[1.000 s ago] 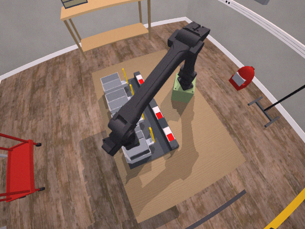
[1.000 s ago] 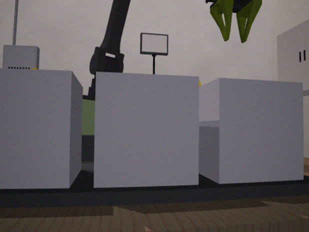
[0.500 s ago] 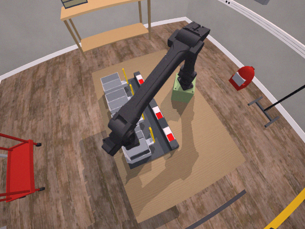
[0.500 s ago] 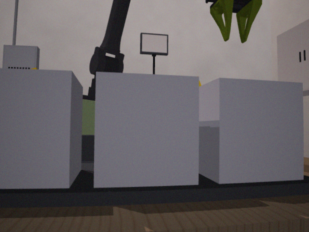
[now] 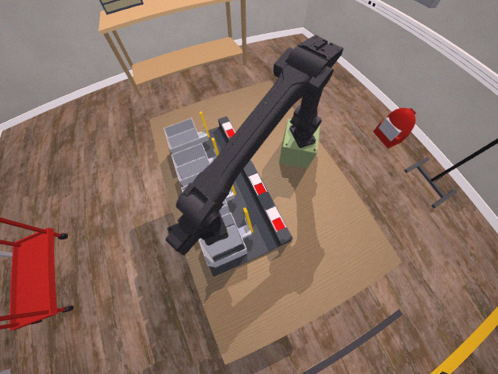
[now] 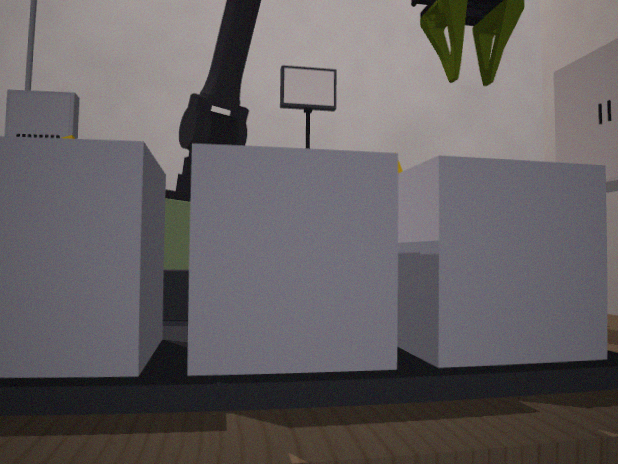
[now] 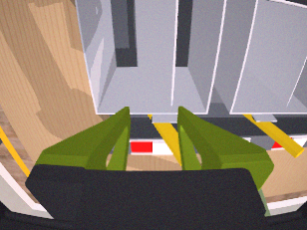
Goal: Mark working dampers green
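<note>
Top view: we have the near-end damper (image 5: 223, 251) (image 6: 522, 265) (image 7: 152, 94) at the bottom of the row, under the wrist, its yellow lever (image 5: 248, 221) (image 7: 165, 136) at about 2 o'clock from the wrist. The lever's long axis runs roughly from 11 to 5. Its slider (image 5: 275, 218) (image 7: 146, 146) lies past it at 3 o'clock, showing red; two others we can see show red too, and the arm hides the fourth.

Our one gripper (image 6: 470, 83) (image 7: 153, 114) hangs above the dampers, tips apart by roughly a third of their travel, with nothing held. In the wrist view the lever crosses the gap between the fingers, slanting toward 5 o'clock, seemingly below them.

We judge that testing this lever comes next: we should shift toward it and descend, squared to that slant, lest a fingertip land on the damper's rim.
</note>
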`<action>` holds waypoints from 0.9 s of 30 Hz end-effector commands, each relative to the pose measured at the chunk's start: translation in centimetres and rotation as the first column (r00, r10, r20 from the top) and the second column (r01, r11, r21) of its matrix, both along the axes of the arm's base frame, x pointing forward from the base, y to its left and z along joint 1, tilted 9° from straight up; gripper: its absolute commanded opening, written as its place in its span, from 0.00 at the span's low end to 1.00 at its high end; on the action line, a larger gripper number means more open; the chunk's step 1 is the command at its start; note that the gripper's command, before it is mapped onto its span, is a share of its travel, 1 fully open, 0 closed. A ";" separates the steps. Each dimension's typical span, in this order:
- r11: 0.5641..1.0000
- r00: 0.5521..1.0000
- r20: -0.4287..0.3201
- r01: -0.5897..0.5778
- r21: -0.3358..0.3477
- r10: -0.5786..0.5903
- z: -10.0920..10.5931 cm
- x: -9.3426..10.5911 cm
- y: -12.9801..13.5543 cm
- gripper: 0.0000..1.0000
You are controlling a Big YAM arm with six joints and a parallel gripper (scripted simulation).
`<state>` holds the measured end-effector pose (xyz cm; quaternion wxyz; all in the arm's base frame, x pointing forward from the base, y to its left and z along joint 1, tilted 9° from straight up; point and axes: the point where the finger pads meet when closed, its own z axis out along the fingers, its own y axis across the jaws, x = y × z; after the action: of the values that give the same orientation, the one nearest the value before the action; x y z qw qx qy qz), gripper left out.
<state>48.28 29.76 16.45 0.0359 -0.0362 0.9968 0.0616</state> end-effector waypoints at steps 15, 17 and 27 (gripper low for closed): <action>0.927 0.999 0.040 -0.040 0.372 0.027 -2.8 -9.8 -6.2 0.36; 0.919 0.999 0.040 -0.043 0.392 0.029 -3.1 -10.6 -6.5 0.36; 0.919 0.999 0.030 -0.048 0.392 0.040 -3.7 -10.7 -6.1 0.36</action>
<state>36.96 23.43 12.25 0.0373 -0.0424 0.9656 0.2539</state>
